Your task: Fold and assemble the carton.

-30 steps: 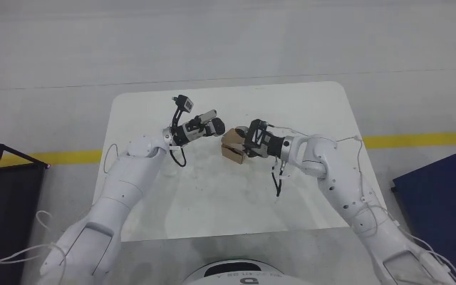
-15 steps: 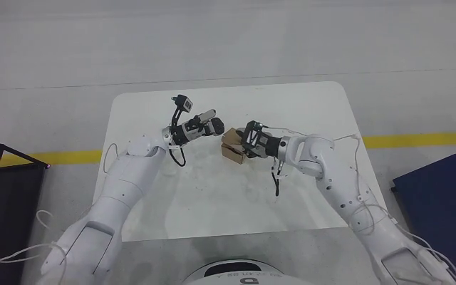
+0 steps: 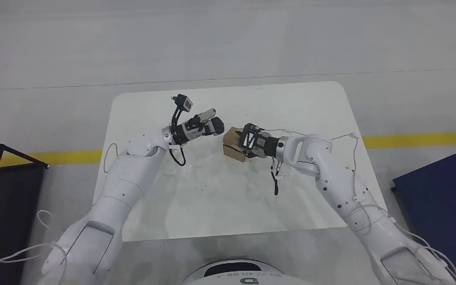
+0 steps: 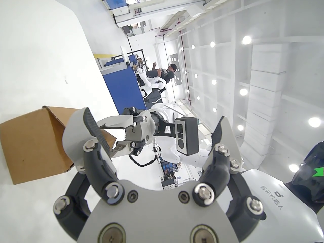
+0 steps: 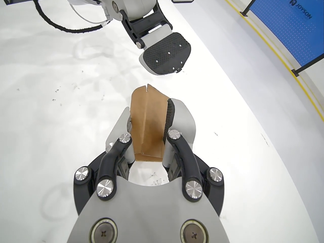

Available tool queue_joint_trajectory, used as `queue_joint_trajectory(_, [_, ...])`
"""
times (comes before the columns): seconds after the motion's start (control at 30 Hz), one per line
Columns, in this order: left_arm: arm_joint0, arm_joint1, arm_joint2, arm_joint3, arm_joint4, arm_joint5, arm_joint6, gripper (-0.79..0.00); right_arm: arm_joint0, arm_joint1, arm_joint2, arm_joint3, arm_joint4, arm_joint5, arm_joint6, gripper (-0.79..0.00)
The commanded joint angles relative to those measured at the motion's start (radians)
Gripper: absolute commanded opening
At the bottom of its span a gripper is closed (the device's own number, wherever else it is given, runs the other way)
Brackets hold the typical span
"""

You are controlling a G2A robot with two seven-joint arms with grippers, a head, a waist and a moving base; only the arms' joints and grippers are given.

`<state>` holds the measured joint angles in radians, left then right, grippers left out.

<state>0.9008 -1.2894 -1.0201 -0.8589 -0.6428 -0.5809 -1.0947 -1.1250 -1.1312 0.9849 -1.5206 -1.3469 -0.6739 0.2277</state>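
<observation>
Looking down from the top camera, I see the carton [image 3: 234, 143] near the middle of the surface [image 3: 178, 206], a touch toward 12 o'clock. It appears to rest there with its open end facing 3 o'clock. My right tool [image 3: 246, 138] sits at that side, holding the brown carton across its width between its pads. I judge that the grip is there to anchor the box and hold it steady for folding. My left tool [image 3: 216, 127] hovers at the carton's 10 o'clock, fingers spread wide with nothing between them. One ribbed pad [image 5: 165, 54] is just beside a flap's free edge, not touching it. That placement suits a push: I'd bring the pad against the cardboard to crease it inward. The risk, as I read it, is the light box sliding — or its gripped sides buckling.
</observation>
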Motion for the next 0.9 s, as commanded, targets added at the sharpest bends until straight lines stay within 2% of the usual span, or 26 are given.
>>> queue_joint_trajectory(0.0, [-0.006,-0.002,0.001,0.003,-0.002,0.002,-0.005,0.0,-0.001,0.001,-0.001,-0.002,-0.018,0.001,0.001,-0.422])
queue_joint_trajectory(0.23, [-0.091,-0.029,0.038,0.102,-0.003,0.011,-0.009,0.0,0.004,0.0,-0.005,0.006,-0.043,0.006,-0.003,-0.468])
queue_joint_trajectory(0.37, [-0.17,-0.058,0.092,0.191,0.059,0.006,0.023,0.0,0.004,0.0,-0.005,0.009,-0.052,0.01,0.0,-0.483])
queue_joint_trajectory(0.53, [-0.247,-0.104,0.161,0.284,0.117,-0.006,0.067,0.0,-0.004,0.003,0.003,0.0,-0.063,0.013,0.002,-0.539])
queue_joint_trajectory(0.7, [-0.279,-0.148,0.2,0.348,0.093,-0.018,0.053,0.0,-0.013,0.006,0.013,-0.009,-0.077,0.016,0.002,-0.542])
queue_joint_trajectory(0.87, [-0.29,-0.172,0.211,0.414,0.074,-0.043,0.032,0.0,-0.018,0.006,0.01,-0.013,-0.088,0.009,0.0,-0.545])
